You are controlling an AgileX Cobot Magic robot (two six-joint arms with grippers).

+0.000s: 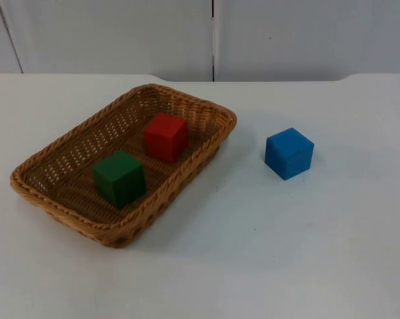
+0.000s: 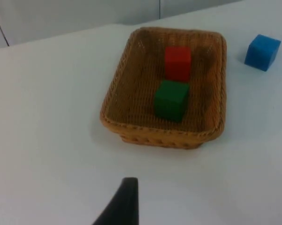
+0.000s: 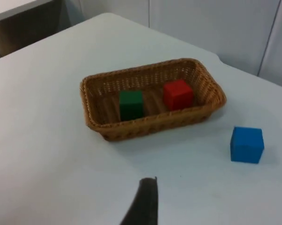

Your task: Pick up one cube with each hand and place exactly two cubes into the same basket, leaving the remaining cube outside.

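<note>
A basket [image 1: 28, 174] sits on the table [image 1: 266, 266], left of centre, set at a slant; 2 cubes rest inside it, apart from each other; the nearer cube [image 1: 119, 178] lies toward the front left, the farther cube [image 1: 165, 136] behind it to the right; a 3rd cube [image 1: 289, 153] stands on the table right of the basket, well apart from it.

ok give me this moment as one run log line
basket: red cube + green cube inside | blue cube: on table, outside | arms: both off the basket, right one still moving | task: looks done
</note>
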